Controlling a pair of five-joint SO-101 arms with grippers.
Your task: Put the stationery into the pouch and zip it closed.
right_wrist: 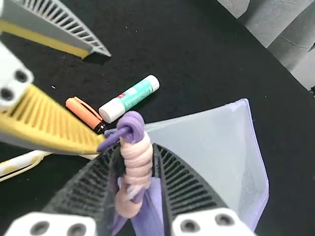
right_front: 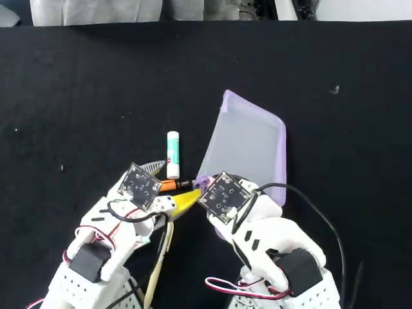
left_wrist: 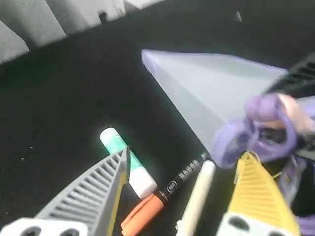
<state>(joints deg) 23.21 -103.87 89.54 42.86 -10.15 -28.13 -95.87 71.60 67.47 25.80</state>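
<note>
Clenching a lilac-and-pink wrapped cord zip pull (right_wrist: 132,147) between two black ribbed fingers (right_wrist: 184,184), the right arm's jaws are shut tight on it. The cord stands up in the narrow gap, and its lilac knot sticks out just past the tips. Straight beyond those tips lies the flat translucent grey pouch with lilac edging (right_wrist: 211,142), stretching away over the black bench (right_front: 77,96), its near corner at the zip pull.

The left arm's jaws are released and spread wide, one finger grey (left_wrist: 93,196) and one yellow (left_wrist: 256,196). The yellow tip sits just beside the zip pull, close against the right arm's jaws. Two pieces of stationery lie on the bench in the open gap between the grey and yellow fingers. One is a black marker with an orange cap (left_wrist: 162,196), and just beside it, nearer the yellow finger, is a cream-white pen-like stick (left_wrist: 197,196). At the grey fingertip and running on beyond it is a white glue stick with a green label (left_wrist: 115,143). It lies on the bench outside the pouch, near the pouch's long edge.
</note>
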